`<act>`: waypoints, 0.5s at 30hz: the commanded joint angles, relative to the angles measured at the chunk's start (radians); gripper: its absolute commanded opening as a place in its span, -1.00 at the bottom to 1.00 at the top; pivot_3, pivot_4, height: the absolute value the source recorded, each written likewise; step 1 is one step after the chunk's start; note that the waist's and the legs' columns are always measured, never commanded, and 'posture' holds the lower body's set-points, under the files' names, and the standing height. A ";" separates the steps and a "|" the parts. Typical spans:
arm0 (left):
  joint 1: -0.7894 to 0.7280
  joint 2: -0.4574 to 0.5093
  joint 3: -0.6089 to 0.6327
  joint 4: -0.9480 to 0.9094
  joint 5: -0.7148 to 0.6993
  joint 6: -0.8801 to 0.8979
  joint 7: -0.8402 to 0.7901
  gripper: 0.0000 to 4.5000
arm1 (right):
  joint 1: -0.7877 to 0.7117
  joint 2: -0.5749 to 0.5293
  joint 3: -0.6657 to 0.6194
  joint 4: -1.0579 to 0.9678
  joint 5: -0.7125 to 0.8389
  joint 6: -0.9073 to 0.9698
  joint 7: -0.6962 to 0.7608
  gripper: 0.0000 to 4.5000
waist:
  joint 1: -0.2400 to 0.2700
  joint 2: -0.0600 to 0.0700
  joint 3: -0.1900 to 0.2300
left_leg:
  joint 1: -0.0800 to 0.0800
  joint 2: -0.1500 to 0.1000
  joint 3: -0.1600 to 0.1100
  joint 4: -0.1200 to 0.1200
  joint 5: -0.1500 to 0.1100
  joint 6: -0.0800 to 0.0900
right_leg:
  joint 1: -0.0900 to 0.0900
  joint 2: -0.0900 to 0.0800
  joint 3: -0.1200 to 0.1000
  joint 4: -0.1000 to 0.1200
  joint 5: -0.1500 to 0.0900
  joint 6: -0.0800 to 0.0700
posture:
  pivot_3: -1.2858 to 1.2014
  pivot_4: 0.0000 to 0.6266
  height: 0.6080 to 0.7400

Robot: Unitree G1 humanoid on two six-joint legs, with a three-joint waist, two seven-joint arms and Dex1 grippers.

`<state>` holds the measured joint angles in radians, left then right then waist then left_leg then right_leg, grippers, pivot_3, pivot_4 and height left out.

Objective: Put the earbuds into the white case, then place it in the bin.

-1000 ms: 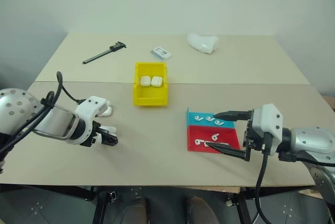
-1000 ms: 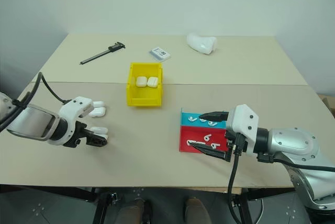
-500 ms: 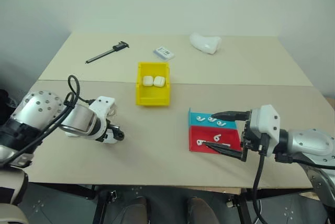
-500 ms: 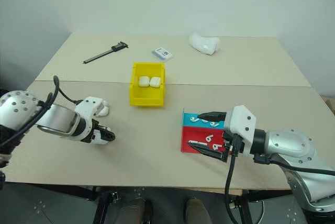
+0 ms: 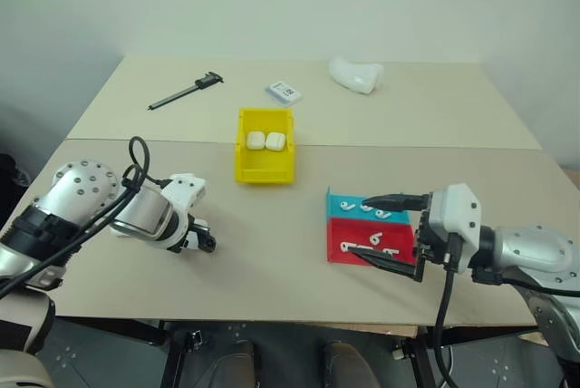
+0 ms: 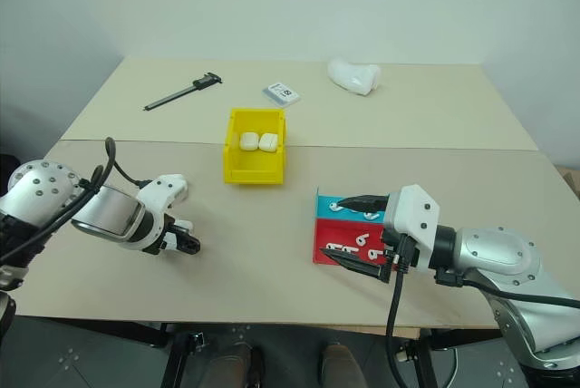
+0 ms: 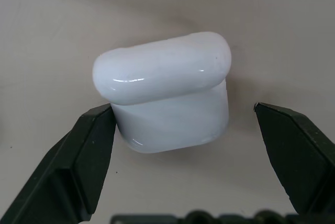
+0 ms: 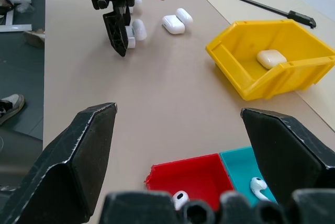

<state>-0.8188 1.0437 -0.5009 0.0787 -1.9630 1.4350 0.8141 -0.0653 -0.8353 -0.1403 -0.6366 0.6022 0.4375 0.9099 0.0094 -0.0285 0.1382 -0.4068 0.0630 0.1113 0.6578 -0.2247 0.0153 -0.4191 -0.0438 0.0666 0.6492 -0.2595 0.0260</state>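
Note:
A glossy white case point(image 7: 167, 77) lies shut on the tan table, between the fingers of my left gripper point(image 7: 184, 109). That gripper points down over it and is open; one finger point(image 7: 86, 156) is at the case's side, the other stands apart. From the head, my left gripper point(image 5: 199, 240) is at the table's left front. The yellow bin point(image 5: 265, 173) holds two more white cases point(image 5: 265, 140). Several earbuds point(image 5: 362, 207) lie in a teal tray point(image 5: 340, 202) and a red tray point(image 5: 340, 257). My right gripper point(image 5: 361, 227) hangs open and empty just over these trays.
A black caliper point(image 5: 186, 91), a small card point(image 5: 284, 92) and a lumpy white object point(image 5: 353, 73) lie on the far half of the table. Two more white cases point(image 8: 177, 20) lie beside my left gripper point(image 8: 118, 33). A seam point(image 5: 408, 146) crosses the table.
My left gripper has come down and a little rightward toward the table. The right gripper has stayed over the trays. The head camera shifted slightly.

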 commanded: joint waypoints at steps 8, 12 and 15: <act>-0.012 -0.039 0.001 0.068 -0.009 -0.013 0.107 1.00 | 0.003 0.000 -0.019 -0.042 0.014 -0.001 -0.014 0.98 | 0.001 0.001 -0.001 | 0.002 0.000 0.000 0.000 0.000 0.000 | 0.003 0.000 0.000 0.000 0.000 0.000 | 0.03 -0.52 1.00; -0.006 -0.044 0.023 0.090 -0.009 -0.012 0.134 1.00 | 0.005 0.001 -0.019 -0.044 0.016 0.000 -0.017 0.98 | 0.001 0.001 -0.001 | 0.007 0.000 -0.001 0.000 0.000 0.000 | 0.008 0.000 -0.001 0.000 0.000 0.000 | 0.03 -0.52 1.00; -0.006 -0.038 0.030 0.089 -0.009 -0.003 0.127 0.92 | 0.007 0.002 -0.018 -0.046 0.017 0.000 -0.019 0.99 | 0.000 0.001 -0.001 | 0.010 0.000 0.000 0.000 0.000 0.000 | 0.012 0.000 -0.002 -0.001 0.000 0.000 | 0.03 -0.52 1.00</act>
<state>-0.8301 0.9890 -0.4903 0.1482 -1.9721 1.4388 0.9038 -0.0577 -0.8353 -0.1402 -0.6470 0.6068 0.4393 0.9002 0.0092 -0.0271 0.1371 -0.3966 0.0627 0.1106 0.6577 -0.2246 0.0153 -0.4066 -0.0438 0.0645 0.6479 -0.2595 0.0259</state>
